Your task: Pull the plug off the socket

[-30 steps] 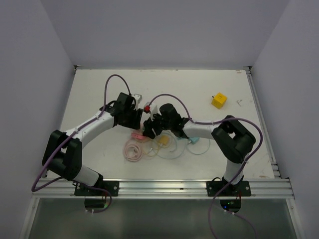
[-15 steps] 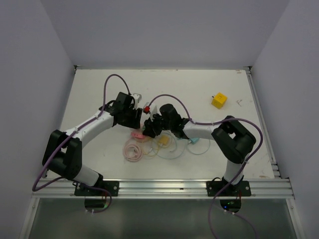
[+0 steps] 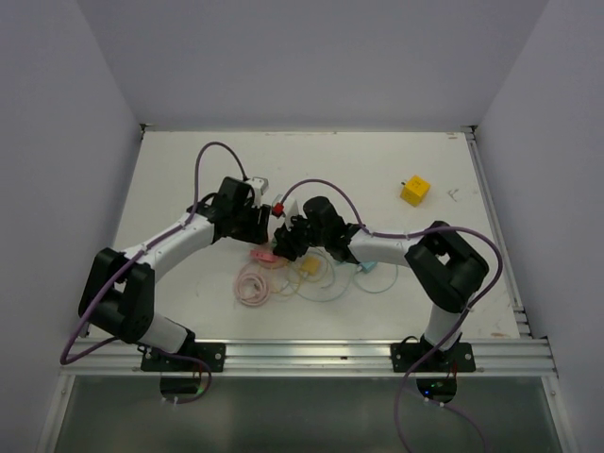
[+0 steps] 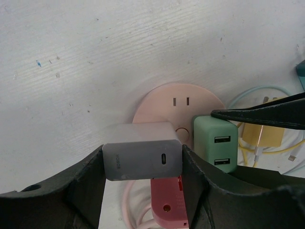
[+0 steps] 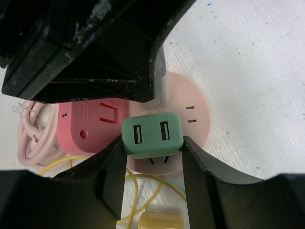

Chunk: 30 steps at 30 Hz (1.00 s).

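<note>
Right jaws pinch green plug [image 5: 152, 135] (left jaws: grey plug [image 4: 143, 157]) atop pink socket [image 5: 193, 131].

Pale pink socket [image 4: 162, 101], mint-green plug [image 5: 152, 135], light grey charger [image 4: 143, 157], coral-red adapter [image 4: 167, 206], yellow cable [image 4: 274, 151], pale pink cord [image 5: 28, 138], white surface [image 4: 95, 47] with faint specks.

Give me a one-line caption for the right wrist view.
The right gripper clamps the green USB charger on the round pink socket, the pink plug beside it.
</note>
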Each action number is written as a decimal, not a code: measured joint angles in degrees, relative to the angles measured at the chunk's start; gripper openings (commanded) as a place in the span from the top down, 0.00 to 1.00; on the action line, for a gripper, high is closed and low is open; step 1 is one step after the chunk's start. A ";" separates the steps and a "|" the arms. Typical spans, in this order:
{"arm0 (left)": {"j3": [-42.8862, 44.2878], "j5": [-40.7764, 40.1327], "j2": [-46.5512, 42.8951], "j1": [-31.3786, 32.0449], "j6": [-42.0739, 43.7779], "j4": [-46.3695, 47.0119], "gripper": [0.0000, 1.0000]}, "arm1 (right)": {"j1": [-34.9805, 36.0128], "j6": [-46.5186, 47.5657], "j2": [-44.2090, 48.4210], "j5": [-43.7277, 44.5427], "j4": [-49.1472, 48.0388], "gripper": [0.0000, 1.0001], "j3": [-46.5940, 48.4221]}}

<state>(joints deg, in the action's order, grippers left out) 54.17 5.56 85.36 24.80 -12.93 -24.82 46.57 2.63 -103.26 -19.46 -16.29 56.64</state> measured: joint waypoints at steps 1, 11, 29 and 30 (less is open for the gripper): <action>-0.17 0.00 -0.07 0.04 -0.02 0.31 1.00 | 0.02 0.22 0.13 0.09 0.20 1.00 0.00; -1.09 -3.72 -0.20 2.80 -0.98 2.12 1.00 | 0.02 0.92 0.28 0.68 2.60 1.00 0.94; -4.79 -5.66 -0.83 3.54 -2.05 8.37 1.00 | -0.07 0.79 0.28 2.38 3.76 1.00 2.12; -4.85 -5.79 -0.76 3.63 -2.12 8.68 1.00 | -0.09 0.83 0.28 2.49 4.26 1.00 2.40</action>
<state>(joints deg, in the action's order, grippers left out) 49.32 -0.23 84.60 28.42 -15.05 -16.14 46.48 3.46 -102.98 -16.97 -12.03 59.05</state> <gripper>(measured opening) 0.607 0.477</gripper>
